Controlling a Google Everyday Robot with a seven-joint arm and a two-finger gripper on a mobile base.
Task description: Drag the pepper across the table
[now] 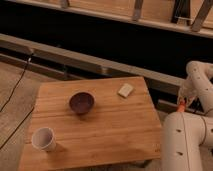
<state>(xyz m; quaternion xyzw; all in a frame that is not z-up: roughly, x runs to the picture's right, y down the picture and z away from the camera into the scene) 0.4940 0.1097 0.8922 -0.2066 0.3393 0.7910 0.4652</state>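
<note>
The table [100, 130] is a light-brown wooden top with plank grain in the middle of the view. I see no pepper on it. A small orange spot [181, 104] shows against my white arm [197, 85] at the right, off the table; I cannot tell what it is. My gripper is in view at the right edge. The folded white arm links and the round body [182, 140] also show at the right edge.
A dark bowl [81, 102] stands left of the table's centre. A pale flat block [125, 90] lies near the far right corner. A white cup [43, 138] stands at the near left corner. A black cable [17, 82] runs along the floor on the left.
</note>
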